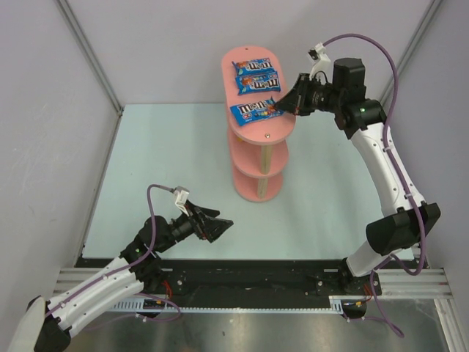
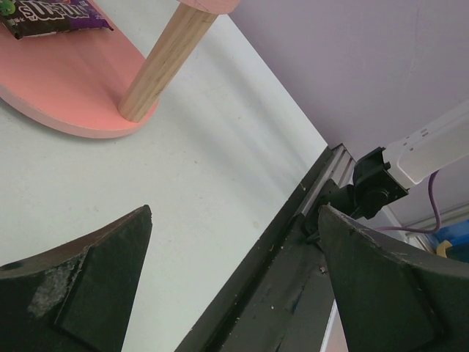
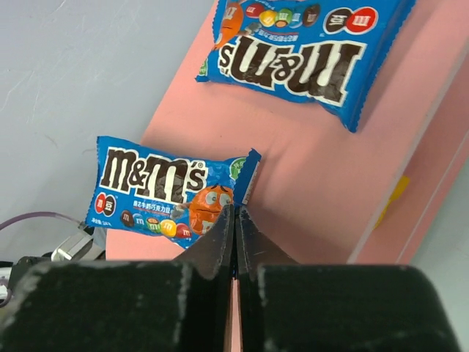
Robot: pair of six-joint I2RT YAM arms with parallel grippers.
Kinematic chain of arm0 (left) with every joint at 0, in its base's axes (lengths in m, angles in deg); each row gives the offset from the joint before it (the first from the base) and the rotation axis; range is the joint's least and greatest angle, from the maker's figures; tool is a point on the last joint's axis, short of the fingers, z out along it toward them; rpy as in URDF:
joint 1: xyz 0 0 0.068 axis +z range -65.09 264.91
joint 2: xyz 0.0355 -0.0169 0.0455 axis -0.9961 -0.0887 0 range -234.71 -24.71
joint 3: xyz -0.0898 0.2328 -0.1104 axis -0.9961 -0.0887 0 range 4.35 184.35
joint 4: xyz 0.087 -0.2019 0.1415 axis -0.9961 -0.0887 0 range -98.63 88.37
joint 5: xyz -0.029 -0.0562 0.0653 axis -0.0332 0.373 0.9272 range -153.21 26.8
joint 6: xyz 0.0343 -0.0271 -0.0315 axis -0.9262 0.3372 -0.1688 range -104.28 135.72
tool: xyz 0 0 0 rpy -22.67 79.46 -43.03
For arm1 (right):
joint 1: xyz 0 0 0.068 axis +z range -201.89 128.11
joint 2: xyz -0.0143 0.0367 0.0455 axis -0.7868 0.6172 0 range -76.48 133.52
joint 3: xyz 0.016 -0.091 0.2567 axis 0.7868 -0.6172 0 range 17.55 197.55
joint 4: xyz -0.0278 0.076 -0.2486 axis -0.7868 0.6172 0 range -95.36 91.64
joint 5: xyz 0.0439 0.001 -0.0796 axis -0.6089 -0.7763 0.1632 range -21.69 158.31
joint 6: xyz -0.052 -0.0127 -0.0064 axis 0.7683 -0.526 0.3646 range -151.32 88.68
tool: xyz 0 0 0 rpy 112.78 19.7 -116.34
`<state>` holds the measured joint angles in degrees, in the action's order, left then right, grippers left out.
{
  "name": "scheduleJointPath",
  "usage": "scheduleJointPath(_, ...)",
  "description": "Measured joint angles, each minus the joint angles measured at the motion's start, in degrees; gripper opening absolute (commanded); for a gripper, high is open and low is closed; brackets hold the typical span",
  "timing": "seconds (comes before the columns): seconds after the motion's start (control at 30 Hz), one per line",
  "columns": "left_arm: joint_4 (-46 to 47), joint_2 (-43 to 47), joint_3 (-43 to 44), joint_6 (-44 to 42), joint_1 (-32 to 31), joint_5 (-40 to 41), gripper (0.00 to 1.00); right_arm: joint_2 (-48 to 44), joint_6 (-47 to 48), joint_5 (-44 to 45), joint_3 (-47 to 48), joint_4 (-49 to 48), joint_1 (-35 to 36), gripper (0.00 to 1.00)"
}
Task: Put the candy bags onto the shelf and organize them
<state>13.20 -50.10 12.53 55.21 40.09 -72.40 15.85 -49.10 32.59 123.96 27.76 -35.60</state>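
**Table** [image 1: 161,169]: shelf [image 1: 260,180] stands at centre, toward the far side.

**Top board** [image 1: 245,132]: three bags in a row front to back. Rear bag [image 1: 254,67] and middle bag [image 1: 258,83] touch. Near bag [image 1: 253,111] lies apart, toward the front end.

**Bottom board** [image 2: 66,95]: one bag [image 2: 51,16], apart from a post [image 2: 165,62].

**Right gripper** [image 1: 281,107]: at the near bag's right end.

**Left gripper** [image 1: 222,222]: near-left of the shelf.

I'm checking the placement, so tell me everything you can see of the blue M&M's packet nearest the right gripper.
The blue M&M's packet is a flat, glossy plastic wrapper with crimped ends, a brown white-outlined logo, an orange candy character and a row of coloured candies. It lies face up on the top board of the pink shelf, one end seemingly past the board's edge and one corner curling up. The right gripper has its fingers shut at the packet's near edge, apparently pinching it.
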Motion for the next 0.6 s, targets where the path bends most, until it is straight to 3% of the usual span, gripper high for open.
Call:
scheduleJointPath(0.33, 0.02, -0.02, 0.00, 0.02, 0.00, 0.02, 1.00, -3.26, -3.19, -0.59, -4.11, -1.79, -3.72, 0.00)
scheduleJointPath(0.6, 0.22, -0.61, -0.04, 0.09, 0.00, 0.02, 1.00, -4.61, -4.72, 3.74, -4.61, -1.73, -3.85, 0.00)
